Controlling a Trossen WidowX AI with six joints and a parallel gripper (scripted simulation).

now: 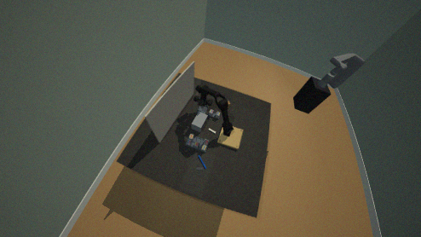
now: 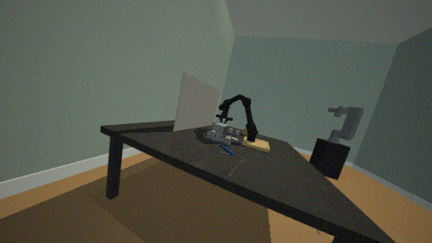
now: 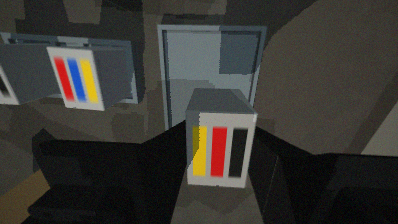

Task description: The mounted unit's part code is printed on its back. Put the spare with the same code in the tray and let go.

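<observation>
My gripper (image 1: 204, 103) (image 2: 224, 119) (image 3: 215, 125) is shut on a grey block, the spare with a white label of yellow, red and black bars (image 3: 218, 152). In the wrist view the spare covers part of the near end of the pale blue-grey tray (image 3: 192, 57); the visible inside of the tray holds nothing. The spare appears held above the table. Another spare with red, blue and yellow bars (image 3: 76, 79) stands in a holder at the left, beside one cut off by the frame edge. I cannot tell the mounted unit's code from these views.
A large grey box (image 1: 199, 121) (image 2: 219, 128) stands near the arm, with several labelled units (image 1: 197, 143) beyond it. A blue stick (image 1: 202, 162) (image 2: 226, 149) lies on the dark table. An upright pale panel (image 1: 172, 102) (image 2: 195, 104) stands behind. The arm's base is on a yellow board (image 1: 236, 140) (image 2: 261, 145).
</observation>
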